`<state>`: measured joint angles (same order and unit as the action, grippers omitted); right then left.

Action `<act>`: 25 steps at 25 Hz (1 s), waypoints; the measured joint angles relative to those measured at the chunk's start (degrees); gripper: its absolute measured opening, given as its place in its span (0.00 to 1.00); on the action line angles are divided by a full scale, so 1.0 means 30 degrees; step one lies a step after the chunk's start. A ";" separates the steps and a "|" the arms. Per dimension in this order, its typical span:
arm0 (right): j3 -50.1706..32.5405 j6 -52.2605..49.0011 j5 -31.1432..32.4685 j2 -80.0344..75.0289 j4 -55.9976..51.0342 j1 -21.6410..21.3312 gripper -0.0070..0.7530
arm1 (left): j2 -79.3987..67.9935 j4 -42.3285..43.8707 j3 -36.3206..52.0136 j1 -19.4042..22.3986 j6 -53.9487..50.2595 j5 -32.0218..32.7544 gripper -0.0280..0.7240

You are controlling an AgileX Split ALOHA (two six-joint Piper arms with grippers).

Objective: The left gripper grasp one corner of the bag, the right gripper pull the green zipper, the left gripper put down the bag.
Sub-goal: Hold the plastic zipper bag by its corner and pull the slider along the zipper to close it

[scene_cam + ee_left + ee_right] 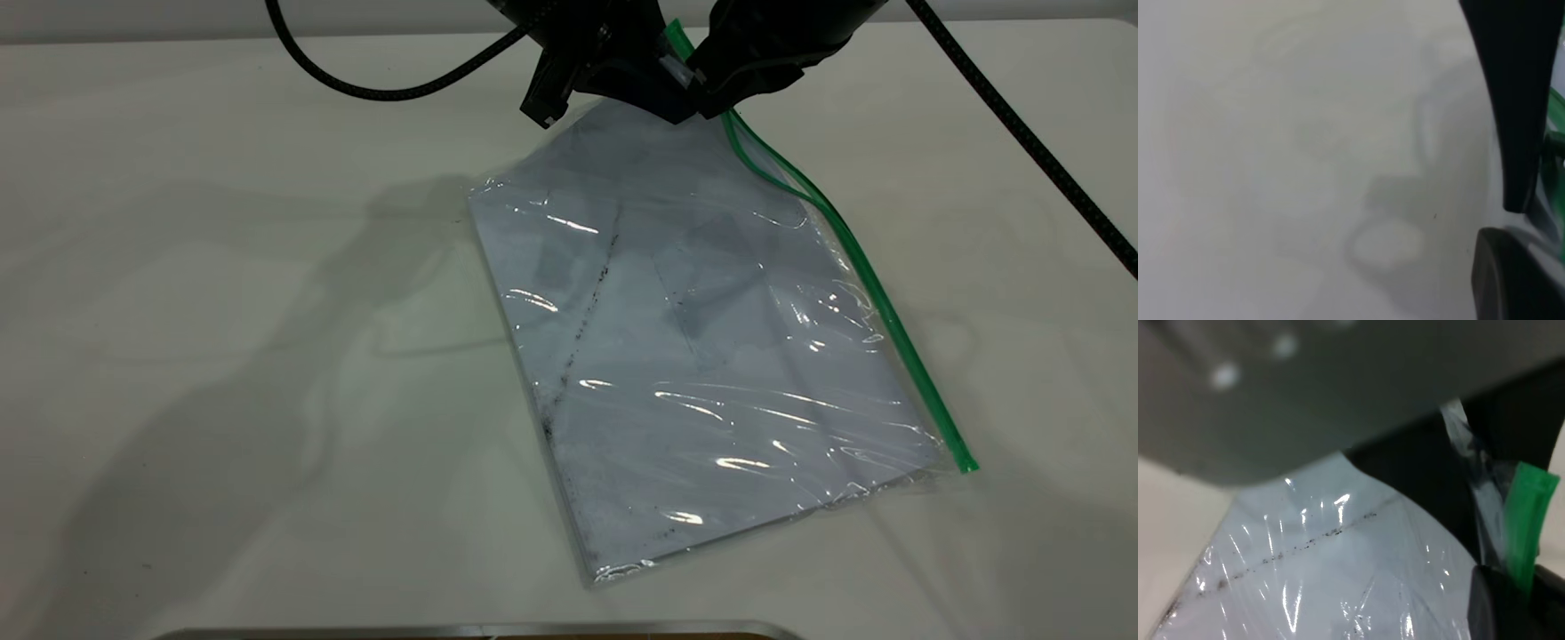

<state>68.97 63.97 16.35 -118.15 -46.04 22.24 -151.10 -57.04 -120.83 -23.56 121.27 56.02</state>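
Observation:
The clear bag point(693, 356) lies slanted on the white table, its far end lifted. Its green zipper point(880, 302) runs down the right-hand long edge and is split into two strands near the top. At the back, my left gripper point(665, 105) is shut on the raised corner of the bag point(677, 40). Right beside it, my right gripper point(707, 82) is shut on the green zipper. In the right wrist view the green zipper point(1528, 513) goes down between the right gripper's point(1525, 587) dark jaws, above the speckled bag point(1338, 573). The left wrist view shows the left gripper point(1531, 217) and a sliver of green zipper point(1557, 113).
Black braided cables trail from both arms, one at the back left point(391, 84) and one across the back right point(1022, 133). A metal edge point(480, 631) runs along the front of the table. Bare white tabletop point(222, 311) surrounds the bag.

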 joint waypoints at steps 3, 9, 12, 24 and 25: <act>0.0000 -0.0017 0.0048 0.0000 0.0069 -0.0167 0.05 | 0.0000 0.0000 0.0000 0.0000 0.0000 0.0000 0.11; 0.0107 -0.0178 0.0988 0.0000 -0.0037 -0.0975 0.05 | 0.0000 -0.0369 0.0000 0.0033 0.0000 -0.0017 0.11; 0.0143 -0.0300 0.1641 0.0000 -0.0202 -0.1435 0.05 | 0.0000 -0.0949 0.0000 0.0168 0.0000 0.0046 0.11; 0.0193 -0.1838 0.4783 -0.0045 0.0916 -0.2951 0.05 | 0.0053 -0.1906 0.0000 0.0973 -0.0641 0.0871 0.11; 0.0190 -0.2131 0.5080 -0.0064 0.1278 -0.3060 0.05 | 0.0053 -0.1906 0.0000 0.1073 -0.0719 0.0914 0.11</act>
<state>69.54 57.57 31.59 -118.34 -42.21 13.06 -150.94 -62.76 -120.83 -20.34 119.11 58.76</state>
